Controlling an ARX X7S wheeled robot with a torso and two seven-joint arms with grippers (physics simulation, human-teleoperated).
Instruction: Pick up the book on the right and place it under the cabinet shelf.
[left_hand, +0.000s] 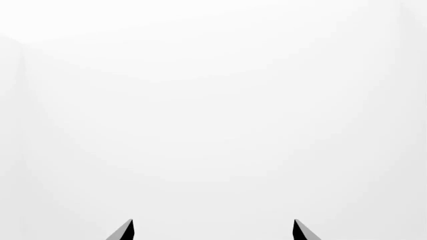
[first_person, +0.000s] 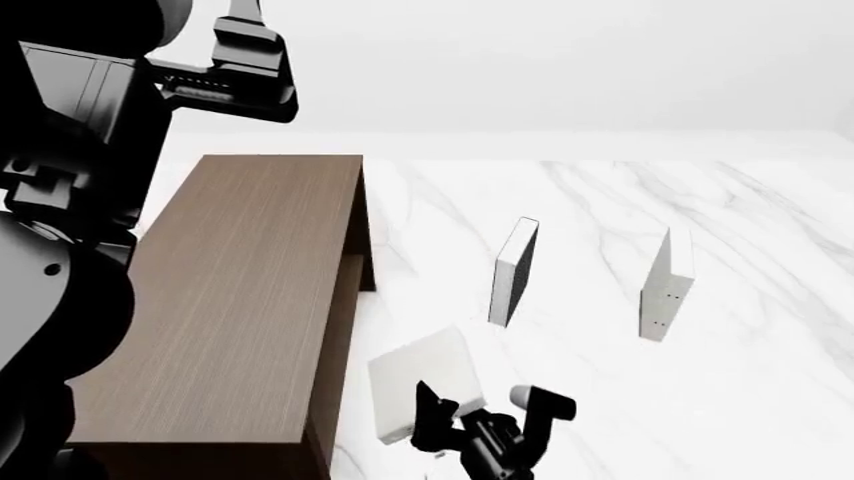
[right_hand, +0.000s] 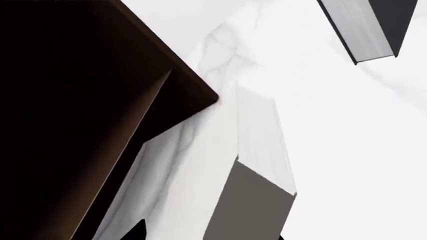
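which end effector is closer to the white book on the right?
Right. The right end effector is low on the marble table, in front of and left of the white book. The left end effector is raised at the near left, close to the camera.

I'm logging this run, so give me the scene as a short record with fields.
surface: white marble tabletop
cabinet: dark brown wood grain, at the left
white book with dotted spine: farthest right, upright, nothing touching it
black-faced book: middle, upright
plain white book: nearest, tilted, beside the cabinet
right pincer: low, at the plain white book; grip unclear
left pincer: raised, open, empty
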